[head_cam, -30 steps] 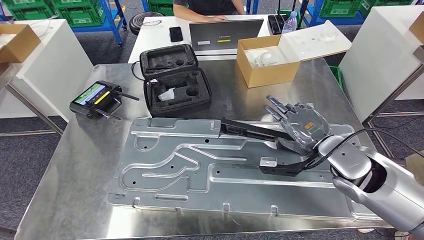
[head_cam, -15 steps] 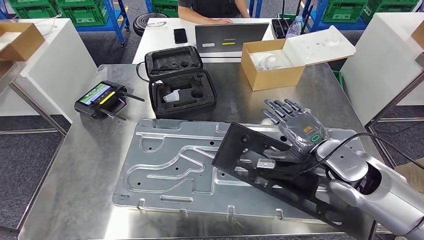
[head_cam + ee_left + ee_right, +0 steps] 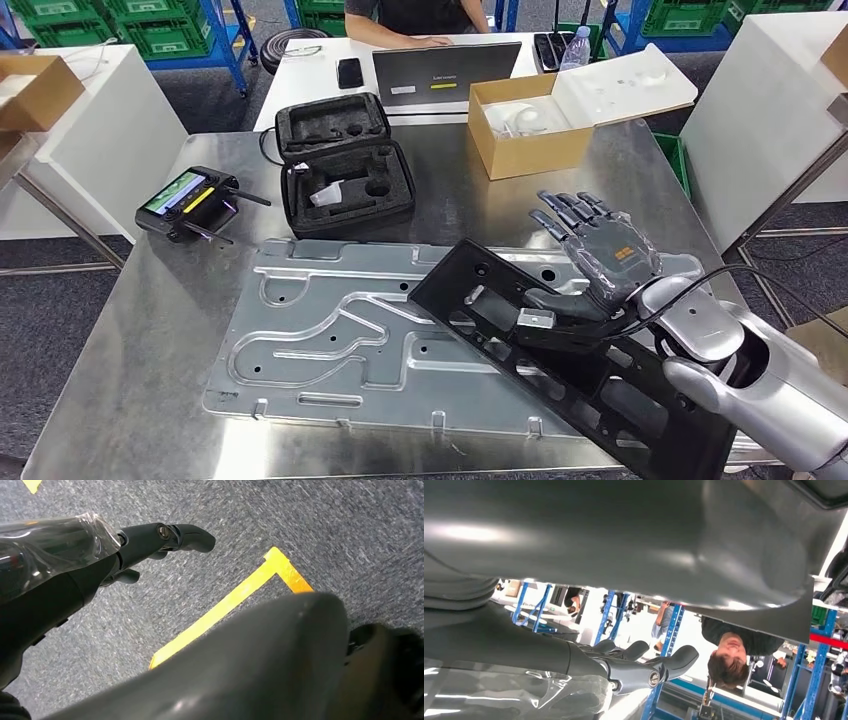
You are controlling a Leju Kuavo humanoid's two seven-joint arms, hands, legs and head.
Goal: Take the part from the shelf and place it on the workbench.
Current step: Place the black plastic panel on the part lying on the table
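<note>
The part is a long black plate with cut-outs (image 3: 600,390), and my right hand (image 3: 605,260) holds it. The fingers stretch out past its far edge and the thumb lies over it. It hangs tilted over the right half of a large aluminium plate (image 3: 330,330) on the steel workbench (image 3: 150,330), its near end reaching past the front right edge. The right wrist view has the hand's thumb above its fingers (image 3: 644,667). My left hand (image 3: 125,550) hangs over grey floor, holding nothing, fingers loosely apart.
On the bench's far half lie an open black foam case (image 3: 345,170), a handheld controller (image 3: 185,200) and an open cardboard box (image 3: 530,130). A person (image 3: 410,20) sits behind a laptop (image 3: 445,72) at the white table beyond. White tables stand on both sides.
The black part has turned from edge-on to face-up in my right hand and now reaches farther toward the bench's front right. The view has shifted slightly.
</note>
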